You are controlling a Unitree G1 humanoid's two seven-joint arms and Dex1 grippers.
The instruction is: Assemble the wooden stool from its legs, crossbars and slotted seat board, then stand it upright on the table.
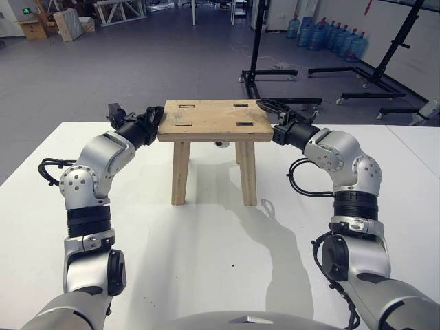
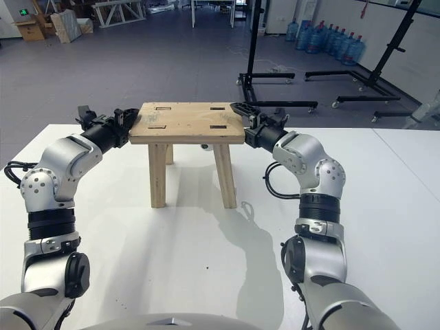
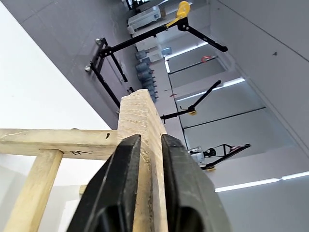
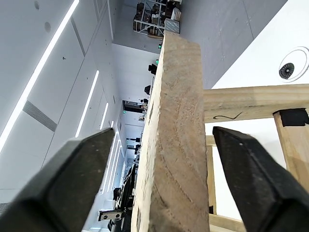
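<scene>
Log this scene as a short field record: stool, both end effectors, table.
stool: assembled, upright on its legs on the table
seat board: slotted, on top
left end effector: shut on the seat board's left edge
right end effector: open, straddling the seat board's right edge, gaps on both sides
table: white

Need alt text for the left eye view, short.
An assembled wooden stool stands upright on a white table. The left hand clamps one end of its seat board, and the right hand sits open around the opposite end.
</scene>
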